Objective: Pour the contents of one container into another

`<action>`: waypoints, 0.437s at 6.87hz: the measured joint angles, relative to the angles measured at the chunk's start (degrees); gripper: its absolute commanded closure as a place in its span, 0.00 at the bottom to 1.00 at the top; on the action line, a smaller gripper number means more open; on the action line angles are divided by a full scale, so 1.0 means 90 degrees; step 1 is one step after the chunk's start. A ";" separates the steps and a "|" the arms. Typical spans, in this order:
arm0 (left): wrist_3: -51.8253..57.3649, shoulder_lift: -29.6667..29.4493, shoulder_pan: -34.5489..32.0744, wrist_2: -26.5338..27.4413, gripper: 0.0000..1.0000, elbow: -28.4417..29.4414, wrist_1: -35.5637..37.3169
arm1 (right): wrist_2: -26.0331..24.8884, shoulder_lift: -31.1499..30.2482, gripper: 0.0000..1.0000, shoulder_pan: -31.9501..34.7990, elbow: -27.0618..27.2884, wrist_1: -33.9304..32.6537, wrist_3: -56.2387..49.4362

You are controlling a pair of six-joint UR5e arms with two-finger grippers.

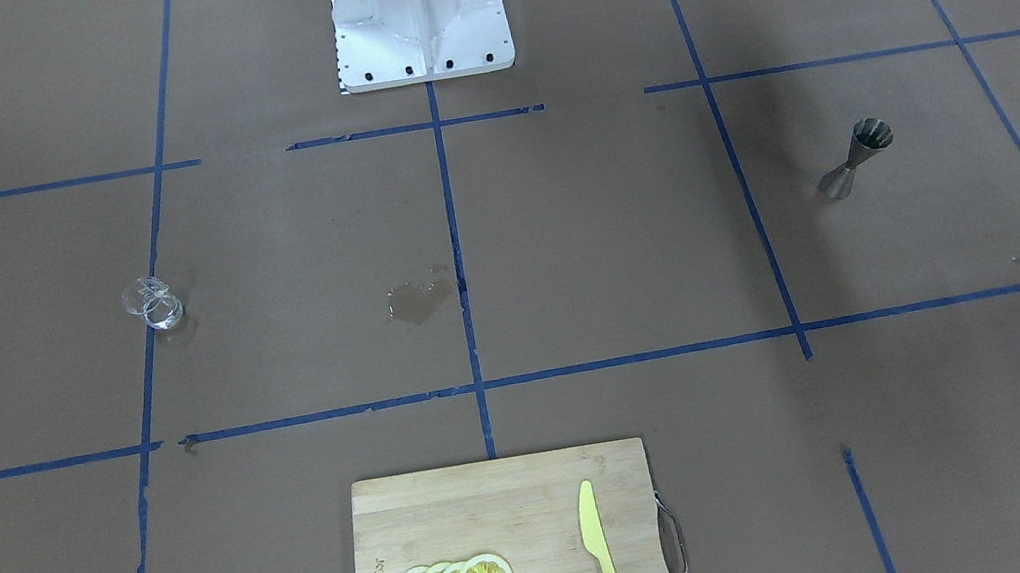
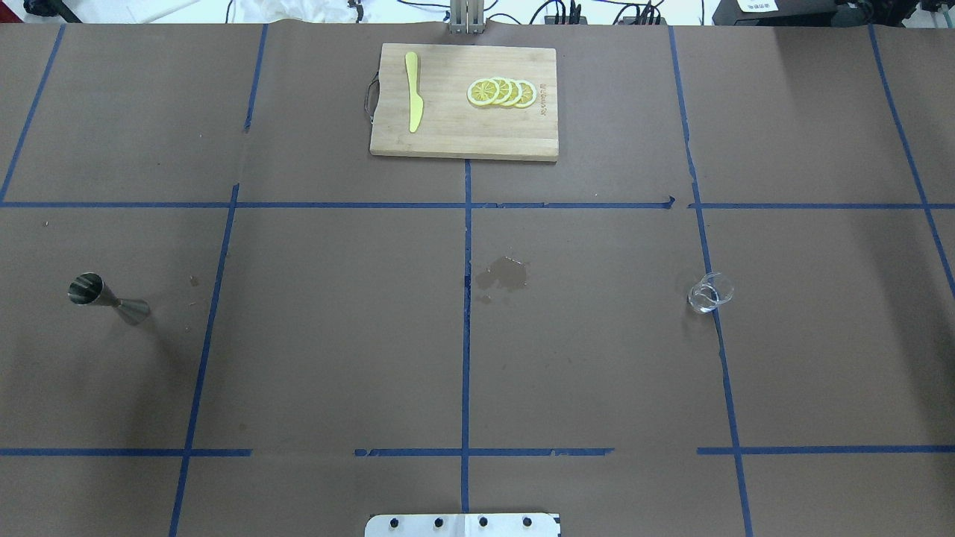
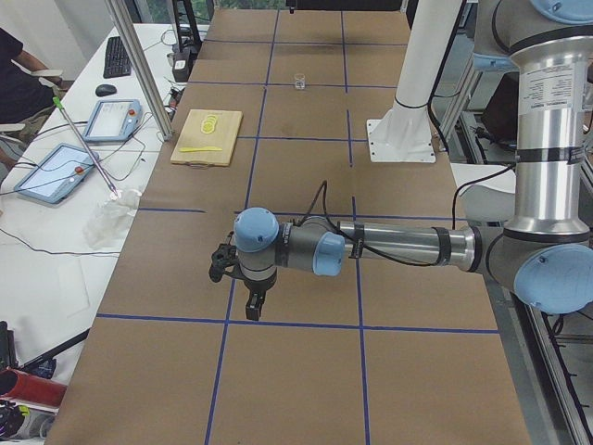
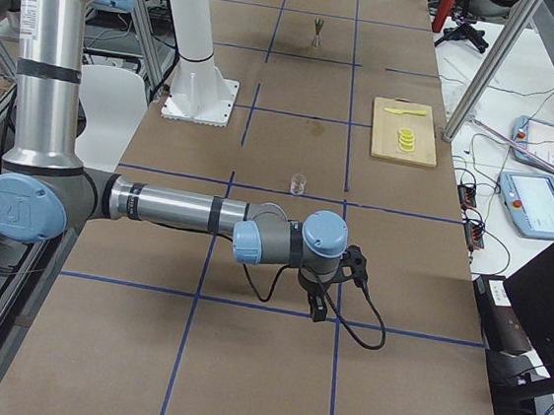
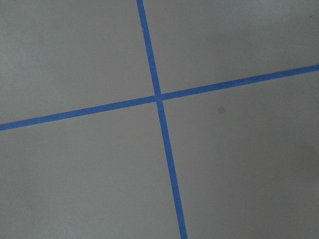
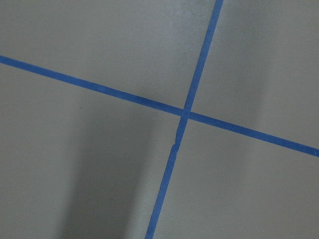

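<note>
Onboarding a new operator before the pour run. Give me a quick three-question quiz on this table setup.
1. True or false: the glass cup stands on the cutting board.
2. What lies on the board next to the lemon slices? A) a yellow knife B) a spoon C) a fork
3. On which of the robot's sides does the jigger stand?
Key: 1 false; 2 A; 3 left.
</note>
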 measured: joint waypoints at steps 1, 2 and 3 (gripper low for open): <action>-0.0055 -0.0052 -0.0004 -0.0005 0.00 -0.0012 0.0165 | 0.0004 0.0008 0.00 -0.0004 0.0016 0.0004 0.0004; -0.0074 -0.0061 -0.0006 -0.0006 0.00 -0.0012 0.0244 | 0.0007 0.0026 0.00 -0.0006 0.0024 0.0002 0.0004; -0.0079 -0.0057 -0.0010 -0.0009 0.00 -0.0028 0.0284 | 0.0022 0.0059 0.00 -0.0022 0.0042 -0.0024 0.0005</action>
